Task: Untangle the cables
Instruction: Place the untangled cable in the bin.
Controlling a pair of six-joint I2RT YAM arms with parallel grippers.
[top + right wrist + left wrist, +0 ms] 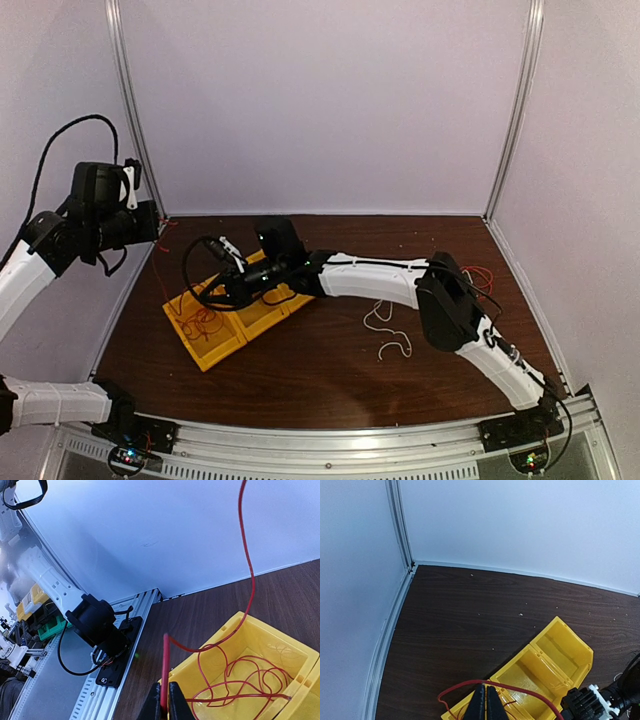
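- The left end effector [485,692] is pinched shut on the red cable [165,665], up in the upper left of the top view. One strand runs from there down to the yellow bin [280,637].
- The right end effector [164,695] is clamped narrow on a red strand at the bin's edge, left of centre. It looks like the same cable.
- Most of the red cable sits as a loopy mess inside the bin, so I'd guess it's far from freed.
- The white cable [380,320] lies by itself on the table [330,380], centre-right. Seems sorted.
- A second red strand [478,275] peeks out by the right arm; can't tell its state.
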